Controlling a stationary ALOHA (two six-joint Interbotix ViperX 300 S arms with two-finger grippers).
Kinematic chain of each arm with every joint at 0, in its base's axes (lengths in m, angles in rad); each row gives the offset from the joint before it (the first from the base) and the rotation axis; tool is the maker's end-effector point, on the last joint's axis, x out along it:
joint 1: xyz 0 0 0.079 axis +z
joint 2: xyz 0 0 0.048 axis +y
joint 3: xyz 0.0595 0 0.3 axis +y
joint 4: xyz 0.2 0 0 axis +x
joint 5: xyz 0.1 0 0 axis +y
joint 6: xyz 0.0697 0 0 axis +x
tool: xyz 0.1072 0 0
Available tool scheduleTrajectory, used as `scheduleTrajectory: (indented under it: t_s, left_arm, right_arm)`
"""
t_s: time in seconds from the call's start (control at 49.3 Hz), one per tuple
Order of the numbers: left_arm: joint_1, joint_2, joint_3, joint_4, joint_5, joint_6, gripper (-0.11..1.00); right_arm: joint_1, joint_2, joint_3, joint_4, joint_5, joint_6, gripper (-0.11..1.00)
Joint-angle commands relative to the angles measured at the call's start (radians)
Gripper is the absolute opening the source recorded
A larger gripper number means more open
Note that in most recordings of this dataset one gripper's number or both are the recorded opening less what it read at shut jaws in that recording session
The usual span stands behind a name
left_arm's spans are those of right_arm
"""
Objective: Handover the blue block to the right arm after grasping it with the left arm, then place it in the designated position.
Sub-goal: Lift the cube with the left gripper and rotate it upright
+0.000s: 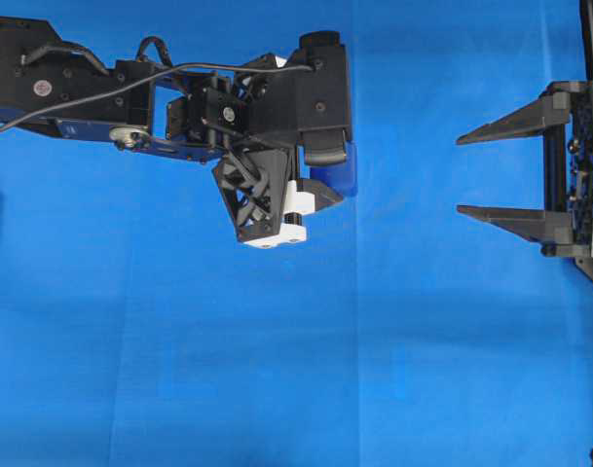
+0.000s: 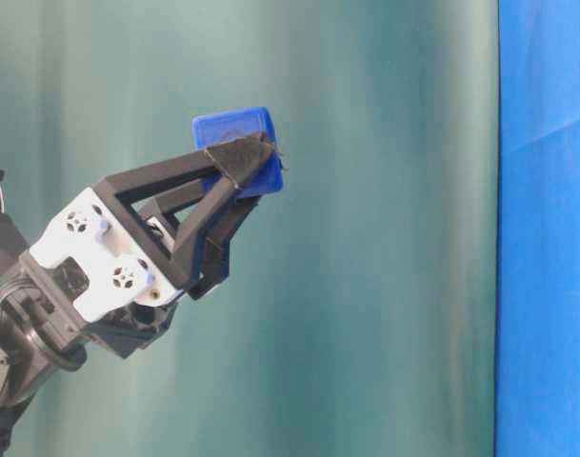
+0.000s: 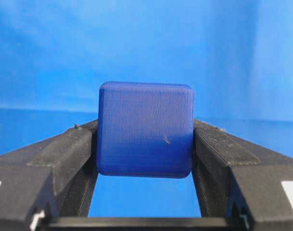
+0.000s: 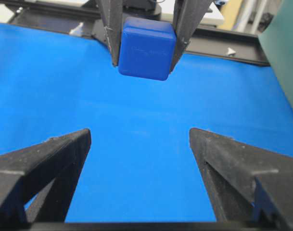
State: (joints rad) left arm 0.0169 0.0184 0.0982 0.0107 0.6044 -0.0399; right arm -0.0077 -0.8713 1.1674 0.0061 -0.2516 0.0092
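Aloft, blue block (image 3: 145,129) pinched in left pincer (image 2: 244,164), right pincer (image 4: 139,139) wide, apart.

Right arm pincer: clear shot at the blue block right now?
Probably yes. The right pincer is open, facing the blue block, with only bare blue cloth between. The left pincer clamps the block's sides, leaving its front half exposed.

Bright blue cloth and a green backdrop

A blue cloth (image 1: 277,370) covers the whole work surface, faintly creased into broad squares – one fold line runs top to bottom near the middle of the overhead view. In the table-level view a smooth teal-green curtain (image 2: 366,286) fills the background, with a strip of blue fabric (image 2: 547,238) hanging along its right edge.
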Motion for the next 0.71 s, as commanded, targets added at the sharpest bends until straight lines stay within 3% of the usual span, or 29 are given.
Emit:
scheduleTrajectory:
  t_s: [0.0,0.689]
  left_arm:
    - [-0.003,-0.034,-0.020,0.003,-0.003,0.002,0.49]
    - [-0.003,-0.046,0.003,0.003,-0.023,0.002,0.49]
  right_arm:
    - [-0.002,0.005,-0.018,0.003,-0.003,0.002,0.96]
    - [0.000,0.005,-0.021,0.003,-0.005,0.002,0.96]
